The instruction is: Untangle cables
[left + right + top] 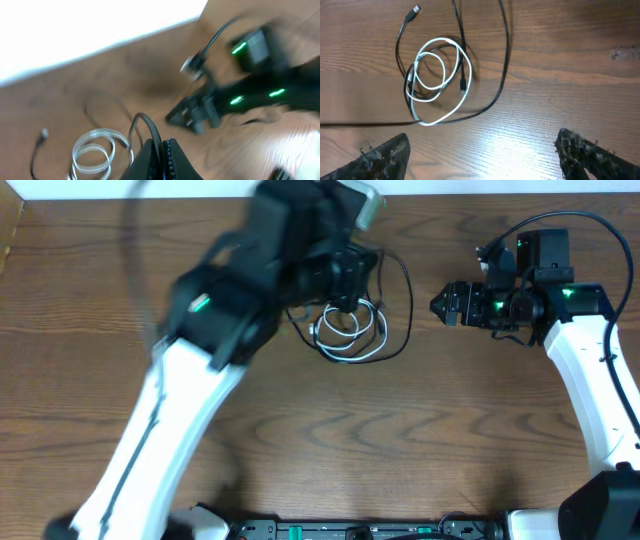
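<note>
The bench (400, 450) is warm brown with flowing wood grain. The white cable (440, 41) shows pale beside the black cable (506, 60). The left arm (170, 430) and right arm (590, 390) are white below, black above, with green lights.

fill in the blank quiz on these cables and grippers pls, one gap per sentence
1. Among the dark cords, one looped cable is ___ in colour.
2. The left gripper is shut on a cord whose colour is ___.
3. The right gripper holds nothing and is ___.
4. The table shows a brown ___ grain.

Missing words: white; black; open; wood
</note>
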You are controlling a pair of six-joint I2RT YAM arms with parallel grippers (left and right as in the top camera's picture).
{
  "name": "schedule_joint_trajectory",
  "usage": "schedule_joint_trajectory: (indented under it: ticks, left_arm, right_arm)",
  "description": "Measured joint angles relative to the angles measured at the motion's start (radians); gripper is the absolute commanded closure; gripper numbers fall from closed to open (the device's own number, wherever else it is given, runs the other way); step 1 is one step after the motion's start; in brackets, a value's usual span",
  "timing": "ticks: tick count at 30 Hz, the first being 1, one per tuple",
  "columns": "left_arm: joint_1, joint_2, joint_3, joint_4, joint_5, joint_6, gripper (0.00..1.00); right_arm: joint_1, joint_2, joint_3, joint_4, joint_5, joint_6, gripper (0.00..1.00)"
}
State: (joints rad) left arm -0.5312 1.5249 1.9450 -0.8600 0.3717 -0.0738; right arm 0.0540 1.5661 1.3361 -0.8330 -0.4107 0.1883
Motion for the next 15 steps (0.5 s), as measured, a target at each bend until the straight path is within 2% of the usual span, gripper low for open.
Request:
schedule_joint_trajectory:
  ticks: [7, 15]
  left_arm:
    - [0.000, -0.102, -0.003, 0.173, -0.070, -0.031, 0.92]
    - [0.000, -0.182, -0.006, 0.401, -0.206, -0.050, 0.93]
  right_arm:
    - [0.000, 0.000, 0.000, 0.005, -0.043, -0.026, 0.10]
    - [0.000, 0.000, 0.000, 0.011, -0.288, -0.181, 0.09]
